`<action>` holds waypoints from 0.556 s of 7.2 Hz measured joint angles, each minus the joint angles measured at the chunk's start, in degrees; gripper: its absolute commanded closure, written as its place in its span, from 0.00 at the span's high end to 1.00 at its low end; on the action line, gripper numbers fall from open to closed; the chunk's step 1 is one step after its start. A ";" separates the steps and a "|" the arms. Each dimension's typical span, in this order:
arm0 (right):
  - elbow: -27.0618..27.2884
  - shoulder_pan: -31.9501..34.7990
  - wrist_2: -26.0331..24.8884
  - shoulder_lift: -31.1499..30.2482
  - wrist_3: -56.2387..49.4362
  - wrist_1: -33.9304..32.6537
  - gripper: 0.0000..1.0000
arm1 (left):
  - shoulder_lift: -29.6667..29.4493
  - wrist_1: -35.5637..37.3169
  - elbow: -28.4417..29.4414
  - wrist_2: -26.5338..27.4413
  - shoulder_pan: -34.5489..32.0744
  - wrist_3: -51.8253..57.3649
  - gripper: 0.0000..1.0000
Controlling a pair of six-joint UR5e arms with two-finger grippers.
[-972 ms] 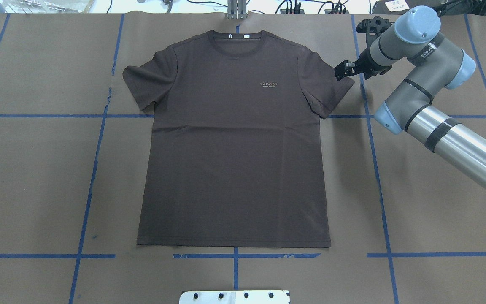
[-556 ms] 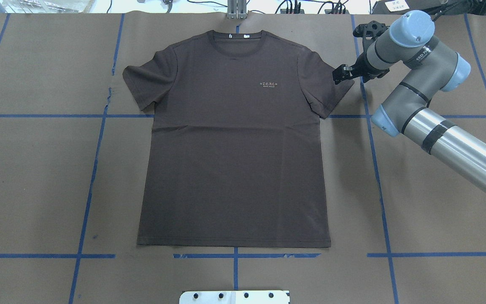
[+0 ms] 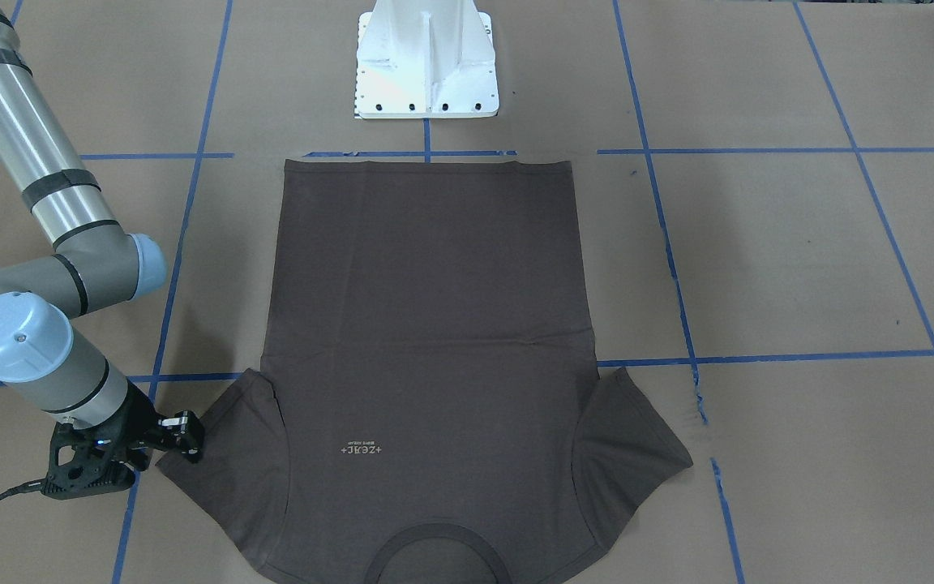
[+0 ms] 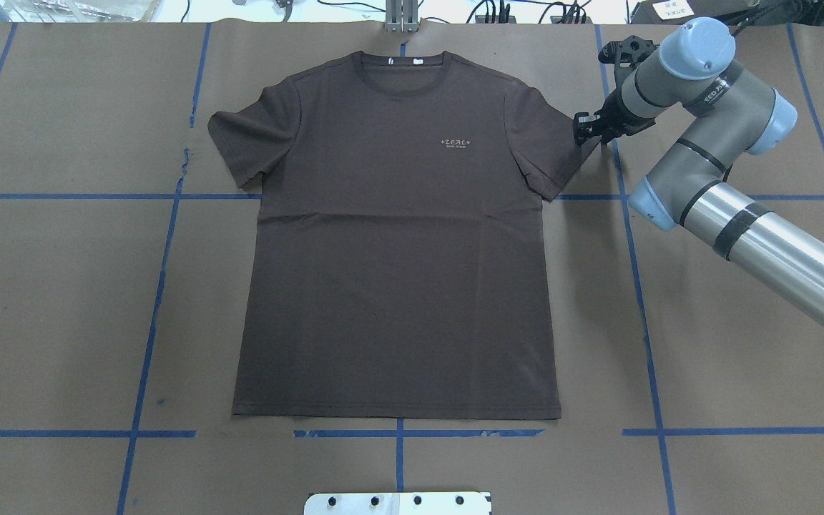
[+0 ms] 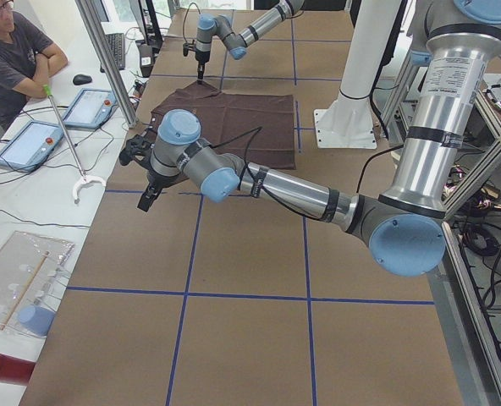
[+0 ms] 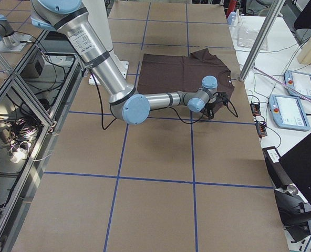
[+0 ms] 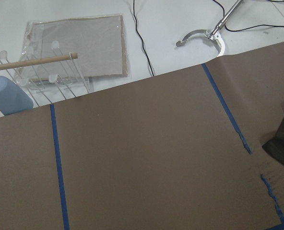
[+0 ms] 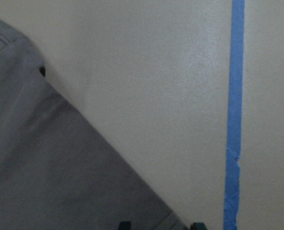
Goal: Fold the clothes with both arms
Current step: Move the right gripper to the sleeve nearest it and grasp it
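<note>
Finding the T-shirt (image 4: 398, 272) spread flat and front up on the brown paper table cover (image 4: 727, 343), straight out in front of the white pedestal base (image 3: 426, 73). Runs its long axis directly away from that base: hem (image 4: 398, 416) nearest it and square to it, collar (image 4: 403, 71) farthest, close to the cover's far edge. Shows pale chest lettering (image 4: 458, 143) on the half to the base's right. Splays 2 short sleeves outward and slanting back toward the base, both flat. Meets the right gripper (image 4: 584, 130) at the tip of the sleeve on the base's right, low over the cover; jaws spread, with the sleeve's hem corner lying between the 2 fingertips (image 8: 124, 225) in the wrist view. Leaves wide bare paper on both flanks of the shirt and a narrow strip between hem and base. Places the left gripper (image 5: 149, 193) over bare paper well out to the base's left, apart from the other sleeve (image 4: 251, 139); cannot tell how its jaws stand.
</note>
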 measured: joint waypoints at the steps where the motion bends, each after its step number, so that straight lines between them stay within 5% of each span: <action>1: 0.02 -0.02 0.01 0.73 -0.19 -0.84 0.00 | 0.00 -0.02 0.03 0.00 0.00 0.01 1.00; 4: 0.66 0.06 0.06 3.92 0.34 -2.79 0.00 | 0.00 0.05 0.06 0.00 0.00 0.02 1.00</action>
